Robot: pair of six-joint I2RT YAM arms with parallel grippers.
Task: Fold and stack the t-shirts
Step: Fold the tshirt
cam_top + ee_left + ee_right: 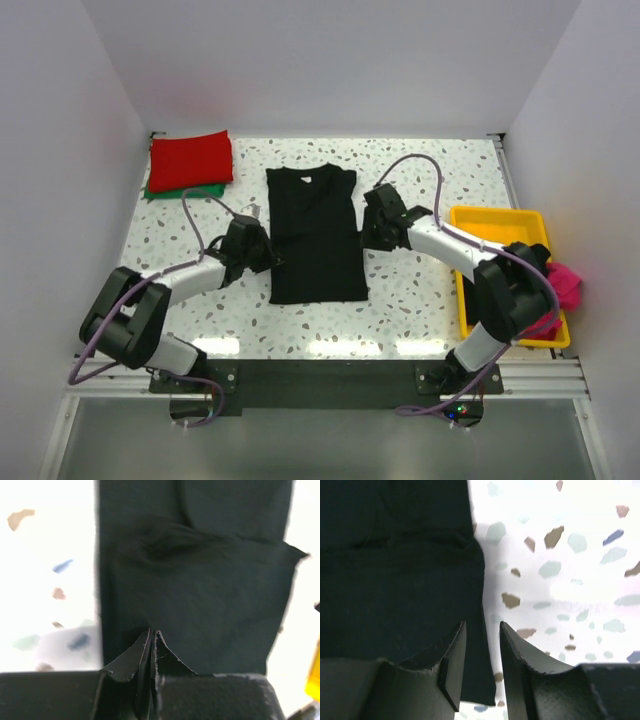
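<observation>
A black t-shirt [315,235] lies flat in the middle of the table, folded into a long strip, with its white neck label [309,180] at the far end. My left gripper [268,258] is at the shirt's left edge. In the left wrist view it [152,632] is shut, tips over the black cloth [200,580], and no cloth shows between the jaws. My right gripper [368,228] is at the shirt's right edge. In the right wrist view it [482,625] is open, with the cloth's edge [477,645] lying below the gap. A folded red shirt [190,158] lies on a green one [185,190] at the back left.
A yellow tray [500,225] stands at the right edge, with a pink shirt [565,285] hanging over its right side behind the right arm. White walls close in the table on three sides.
</observation>
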